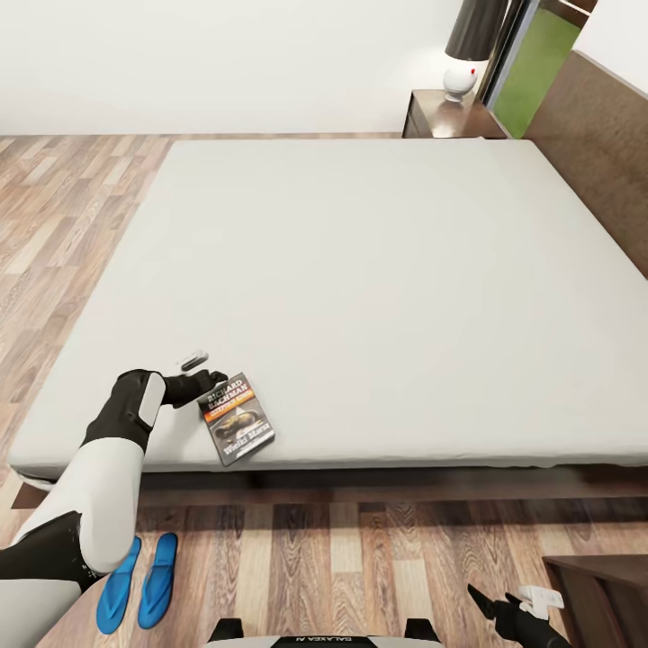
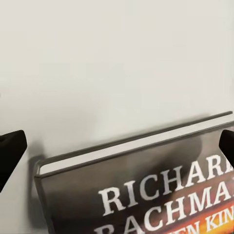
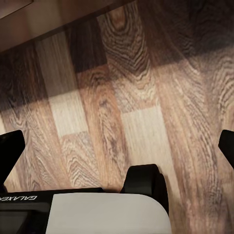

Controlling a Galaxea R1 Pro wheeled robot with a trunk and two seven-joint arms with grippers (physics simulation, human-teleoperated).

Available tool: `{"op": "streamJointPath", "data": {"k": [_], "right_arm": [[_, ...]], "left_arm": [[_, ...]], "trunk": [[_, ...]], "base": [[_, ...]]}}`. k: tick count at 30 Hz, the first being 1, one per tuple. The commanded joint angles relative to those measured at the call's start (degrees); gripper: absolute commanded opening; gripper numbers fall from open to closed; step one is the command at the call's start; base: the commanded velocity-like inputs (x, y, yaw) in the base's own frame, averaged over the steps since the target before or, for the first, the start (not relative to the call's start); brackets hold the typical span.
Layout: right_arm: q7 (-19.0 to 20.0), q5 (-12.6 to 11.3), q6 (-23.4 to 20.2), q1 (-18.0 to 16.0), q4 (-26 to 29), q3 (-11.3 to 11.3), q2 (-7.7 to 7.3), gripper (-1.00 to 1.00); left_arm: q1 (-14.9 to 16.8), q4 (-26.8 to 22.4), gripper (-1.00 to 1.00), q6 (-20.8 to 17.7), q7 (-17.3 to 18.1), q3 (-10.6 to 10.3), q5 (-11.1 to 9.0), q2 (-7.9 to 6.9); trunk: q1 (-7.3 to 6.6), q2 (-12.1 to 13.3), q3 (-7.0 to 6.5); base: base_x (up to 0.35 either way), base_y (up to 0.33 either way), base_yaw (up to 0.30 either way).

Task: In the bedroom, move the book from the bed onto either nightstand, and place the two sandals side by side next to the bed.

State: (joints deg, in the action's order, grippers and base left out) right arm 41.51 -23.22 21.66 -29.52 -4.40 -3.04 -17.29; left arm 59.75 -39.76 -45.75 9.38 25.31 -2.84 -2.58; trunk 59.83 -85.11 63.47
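Note:
The book lies flat on the grey mattress of the bed, near its front edge; the cover is dark with white lettering. My left gripper is open just off the book's upper left corner, low over the mattress. In the left wrist view the book shows its white page edge, and the open gripper has a dark fingertip out at each side of it. The two blue sandals lie side by side on the floor beside the bed's front. A nightstand stands at the bed's far corner. My right gripper hangs open over the floor.
A white lamp with a dark shade stands on the nightstand. A dark wooden piece of furniture sits at the lower right near my right arm. The right wrist view has wood-plank floor and my own base.

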Motion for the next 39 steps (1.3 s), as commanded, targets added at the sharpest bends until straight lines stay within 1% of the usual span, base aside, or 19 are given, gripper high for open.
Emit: {"op": "streamJointPath", "data": {"k": [1, 19, 25, 39], "right_arm": [[0.32, 0.02, 0.27, -0.09, -0.26, -0.3, -0.02, 1.0], [0.32, 0.02, 0.29, -0.09, -0.26, -0.3, -0.02, 1.0], [0.32, 0.02, 0.28, -0.09, -0.26, -0.3, -0.02, 1.0], [0.32, 0.02, 0.29, -0.09, -0.26, -0.3, -0.02, 1.0]], "left_arm": [[0.01, 0.75, 1.0, -0.31, 0.12, 0.18, -1.11, 0.03], [0.01, 0.74, 1.0, -0.31, 0.17, 0.18, -1.2, 0.1], [0.01, 0.74, 1.0, -0.31, 0.19, 0.18, -1.13, 0.74], [0.01, 0.79, 1.0, -0.23, 0.18, 0.18, -1.11, 0.87]], "trunk": [[0.02, -0.02, 0.04], [0.02, -0.02, 0.04], [0.02, -0.02, 0.04], [0.02, -0.02, 0.04]], "base": [[0.082, -0.055, 0.0], [0.011, -0.013, 0.0], [0.089, -0.159, 0.0], [0.045, -0.011, 0.0]]}}
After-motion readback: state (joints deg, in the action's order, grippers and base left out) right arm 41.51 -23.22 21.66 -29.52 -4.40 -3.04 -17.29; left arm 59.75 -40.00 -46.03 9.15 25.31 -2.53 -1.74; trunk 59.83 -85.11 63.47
